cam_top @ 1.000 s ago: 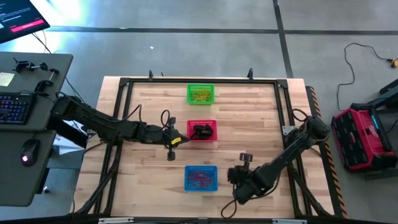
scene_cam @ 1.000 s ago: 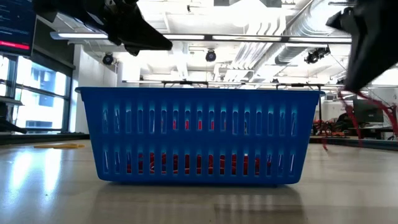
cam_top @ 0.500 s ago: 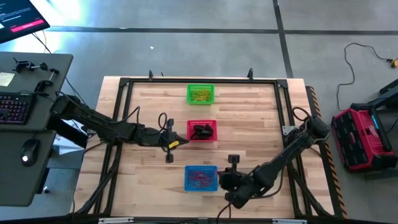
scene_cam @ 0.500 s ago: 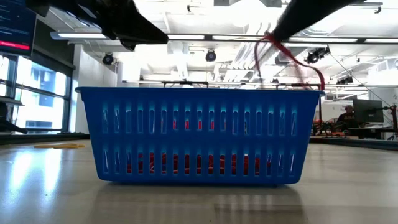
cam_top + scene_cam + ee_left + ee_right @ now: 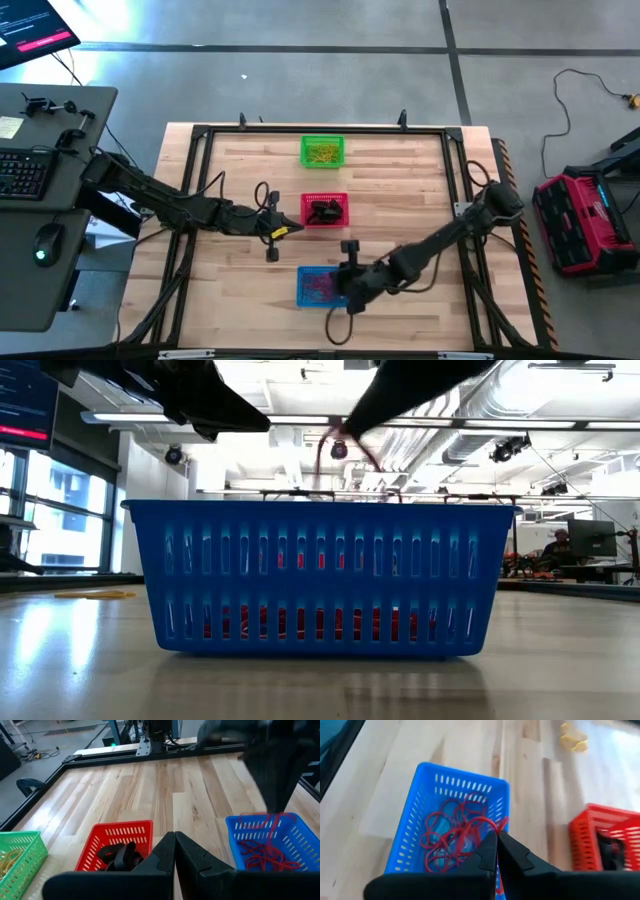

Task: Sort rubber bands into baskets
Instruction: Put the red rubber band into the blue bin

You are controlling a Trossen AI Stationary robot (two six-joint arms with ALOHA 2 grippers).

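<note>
My right gripper [image 5: 338, 288] hangs over the right part of the blue basket [image 5: 312, 290] and is shut on a red-orange rubber band [image 5: 322, 455]. Several red-orange bands [image 5: 450, 840] lie in the blue basket. The red basket [image 5: 325, 197] holds black bands [image 5: 117, 855], and the green basket [image 5: 322, 151] holds yellow-tan bands. My left gripper [image 5: 175, 837] is shut, just left of the red basket [image 5: 120, 831]. A small yellow clump [image 5: 284, 229] shows at its tip; I cannot tell whether it touches it. My right gripper pinches a red-orange band [image 5: 501, 824] between its two fingertips. The fingers slant down from the table's right side. The band hangs slack below them as a loop [image 5: 260, 820] over the blue basket, clear of its rim.
A black metal frame [image 5: 200, 135] runs round the wooden table top. Bare wood lies between the baskets and to their left and right. The left arm [image 5: 170, 205] reaches in from the table's left edge, and the right arm [image 5: 450, 235] crosses the near right part.
My right gripper has gone toward the table's left edge, from right of the blue basket to above it. It stays shut, and the red-orange band has gone with it, hanging below the fingertips.
</note>
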